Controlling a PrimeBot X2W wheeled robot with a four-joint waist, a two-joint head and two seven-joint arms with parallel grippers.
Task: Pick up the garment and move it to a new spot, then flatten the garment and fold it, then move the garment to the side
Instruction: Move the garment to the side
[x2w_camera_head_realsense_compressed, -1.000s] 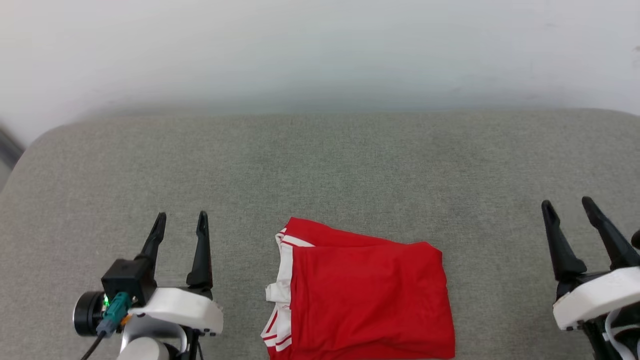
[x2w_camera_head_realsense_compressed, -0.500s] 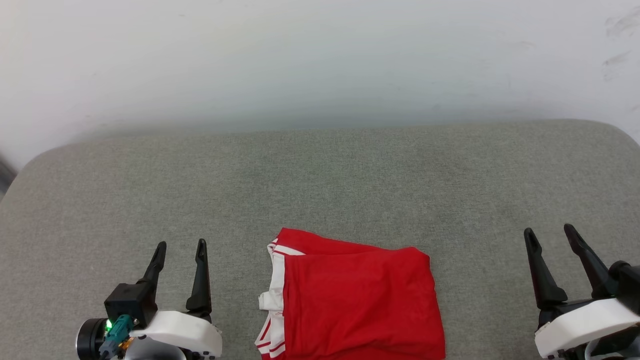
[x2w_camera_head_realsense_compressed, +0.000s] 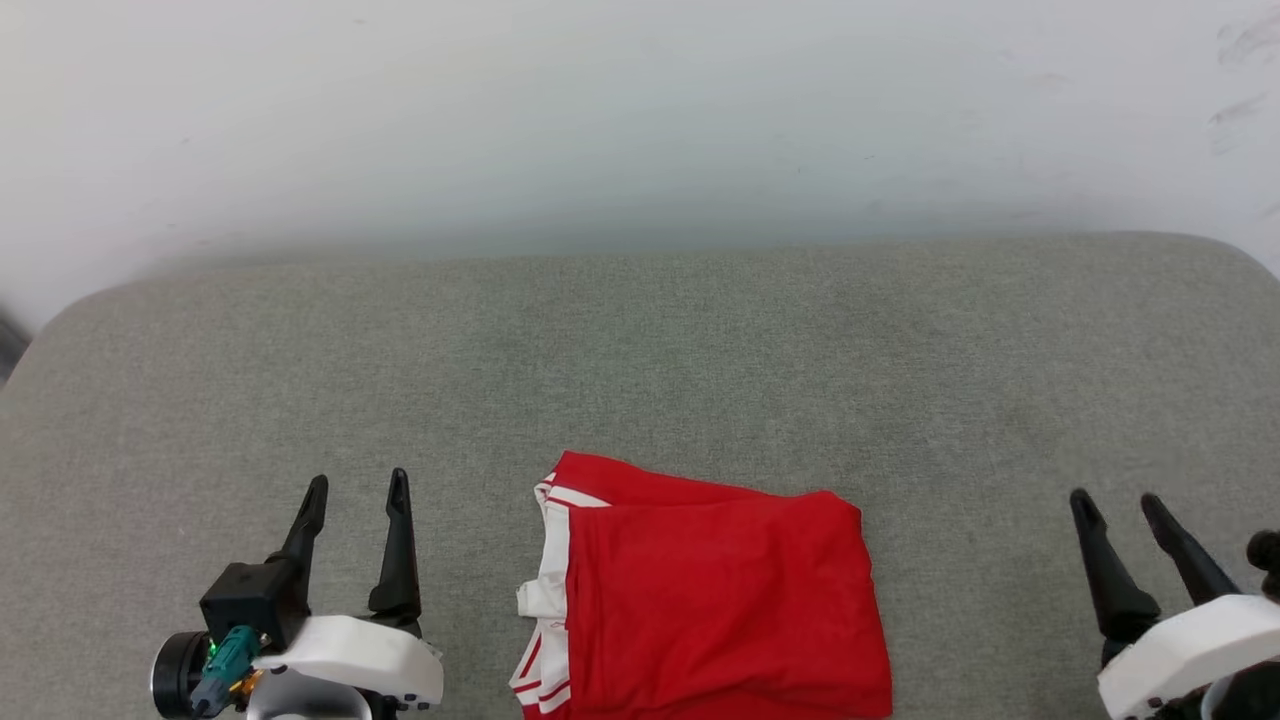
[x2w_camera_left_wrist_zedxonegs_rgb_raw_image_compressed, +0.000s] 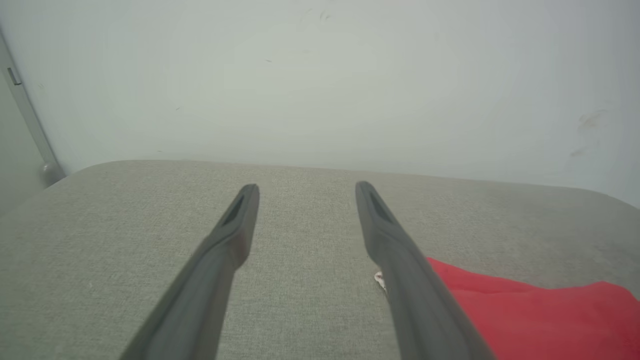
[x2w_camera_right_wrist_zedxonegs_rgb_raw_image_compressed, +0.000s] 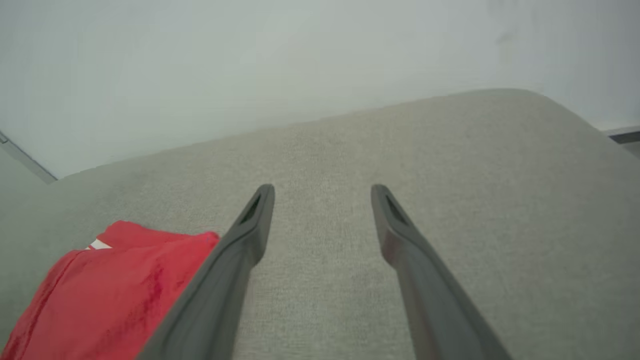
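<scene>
1. The red shirt (x2w_camera_head_realsense_compressed: 720, 610) lies folded on the grey padded surface (x2w_camera_head_realsense_compressed: 640, 350), at the near edge of the head view, about midway between the two claws. The bottom of the picture cuts off its lower part.
2. A white trim (x2w_camera_head_realsense_compressed: 552, 560) with red stripes runs along the side of the shirt that faces the left claw. The top face of the shirt is plain red.
3. The left claw (x2w_camera_head_realsense_compressed: 358, 475) is at the lower left, its fingers spread apart with nothing between them. It is near the shirt but does not touch it. In the left wrist view the two fingers stand wide over the bare grey fabric, and the red cloth (x2w_camera_left_wrist_zedxonegs_rgb_raw_image_compressed: 540, 315) lies beside them.
4. The right claw (x2w_camera_head_realsense_compressed: 1114, 495) is at the lower right, well apart from the shirt. It is also spread wide and empty, as the right wrist view shows.
5. Compared with half a second ago, the shirt keeps the same place and shape, and the left claw has almost not moved. The right claw sits lower and closer to the right edge of the head view, so it has drawn back a little toward the robot.
6. Compared with one second ago, the whole head picture is shifted. The far edge of the padded surface and the shirt both sit lower, which is a move of the camera, not of the shirt.
7. Behind the padded surface stands a pale wall (x2w_camera_head_realsense_compressed: 640, 120).
</scene>
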